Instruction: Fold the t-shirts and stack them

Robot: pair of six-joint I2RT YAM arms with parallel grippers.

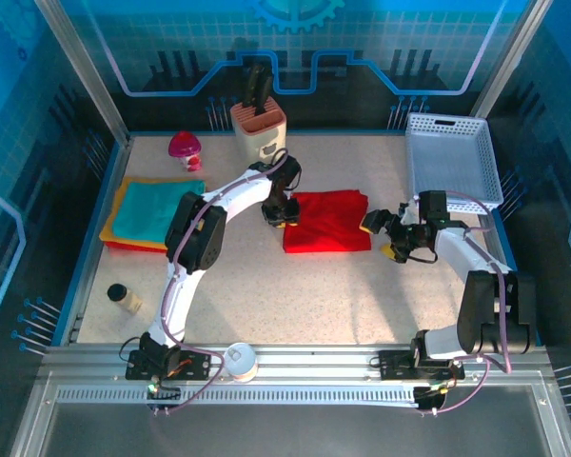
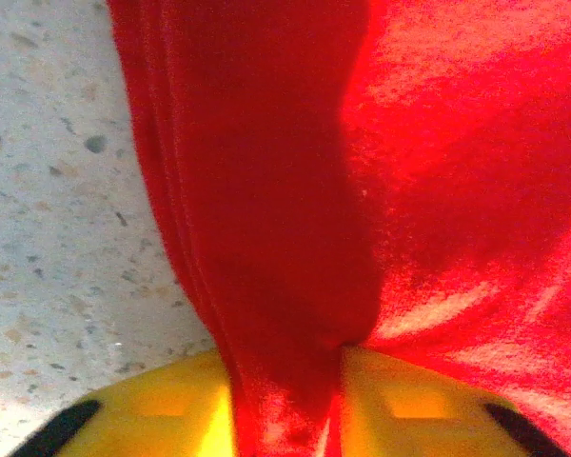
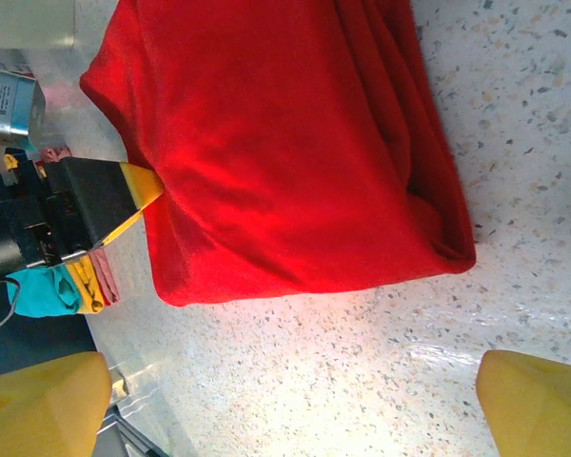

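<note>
Left claw (image 1: pixel 278 218): its yellow fingers (image 2: pixel 162 414) are nipped together on the near edge of the red t-shirt (image 1: pixel 328 222), with several layers of cloth squeezed between them.
Right claw (image 1: pixel 377 236): its jaws are spread wide and hold nothing. We see bare desk (image 1: pixel 295 295) between its fingertips.
Red t-shirt, place: it lies as a folded block on the desk, running from the left claw's fingertips across toward the right claw. Its far edge sits just ahead of the right claw, near but apart.
Folded stack (image 1: pixel 159 211): teal on top, orange and yellow beneath, on the left claw's outer side, well apart from it.
Handling: we judge the shirt light, soft and limp, and not fragile. The cloth should grip well against the pads, but its layers can slide over one another.
Where to hold: we would pinch every layer at a folded edge, one claw on each side, and keep the block level.
Risk: we think a lift from one side alone would let the block sag and the fold fall open.
</note>
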